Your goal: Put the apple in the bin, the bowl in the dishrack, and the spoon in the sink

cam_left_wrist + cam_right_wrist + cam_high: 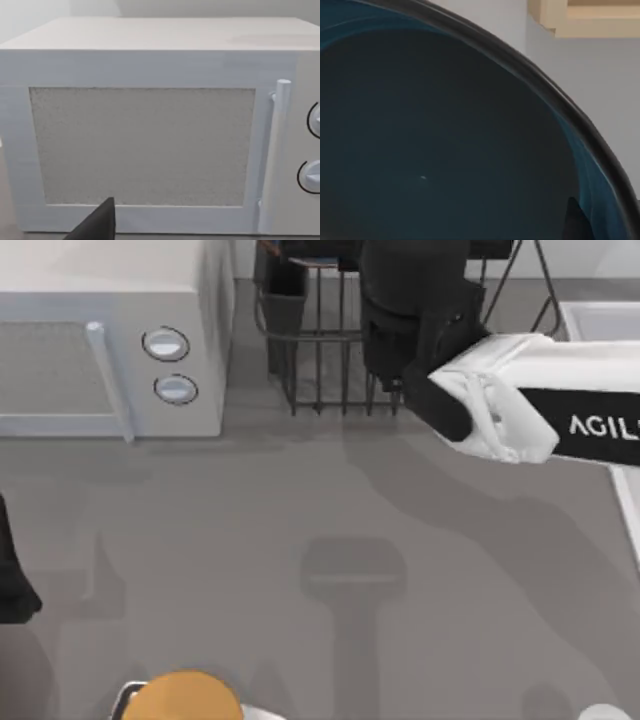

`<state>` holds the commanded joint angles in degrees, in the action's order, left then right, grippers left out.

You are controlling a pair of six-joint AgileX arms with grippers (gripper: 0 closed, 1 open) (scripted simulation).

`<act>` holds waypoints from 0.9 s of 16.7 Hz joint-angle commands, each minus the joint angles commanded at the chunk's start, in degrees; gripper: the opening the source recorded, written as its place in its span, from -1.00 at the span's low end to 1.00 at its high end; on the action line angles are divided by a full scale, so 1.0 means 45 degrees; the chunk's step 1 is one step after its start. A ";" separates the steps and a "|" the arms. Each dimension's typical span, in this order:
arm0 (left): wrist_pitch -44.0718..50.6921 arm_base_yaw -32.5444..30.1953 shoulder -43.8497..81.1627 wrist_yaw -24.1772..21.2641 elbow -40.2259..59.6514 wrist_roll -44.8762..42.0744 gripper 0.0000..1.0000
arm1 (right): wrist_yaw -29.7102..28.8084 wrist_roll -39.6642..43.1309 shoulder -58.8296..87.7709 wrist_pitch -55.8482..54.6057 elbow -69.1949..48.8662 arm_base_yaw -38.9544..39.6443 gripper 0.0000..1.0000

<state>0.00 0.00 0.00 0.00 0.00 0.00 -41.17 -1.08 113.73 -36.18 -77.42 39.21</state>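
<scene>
The bowl point(445, 150) sits close against the right wrist camera, its blue glazed inside and dark rim tilted with a pale wall behind it. My right gripper point(405, 340) hangs over the black wire dishrack point(320, 360) at the back middle of the table, shut on the bowl, with one dark fingertip point(577, 222) at the bowl's rim. The sink point(600, 320) shows its pale rim at the back right. My left arm point(10, 580) is parked at the table's left edge. The apple, the spoon and the bin are out of view.
A white microwave point(100, 350) with two round knobs stands at the back left, and the left wrist camera faces its door point(145, 145). A large orange-yellow round thing point(185, 695) lies at the front edge, left of middle. Bare grey tabletop point(330, 540) spans the middle.
</scene>
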 joint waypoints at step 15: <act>0.0000 0.0000 0.0000 0.0000 0.0000 0.0000 1.00 | 0.0680 0.0012 0.0758 -0.0881 0.0232 -0.0667 0.21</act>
<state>0.00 0.00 0.00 0.00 0.00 0.00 -38.11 -1.02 117.14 -40.15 -76.38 36.21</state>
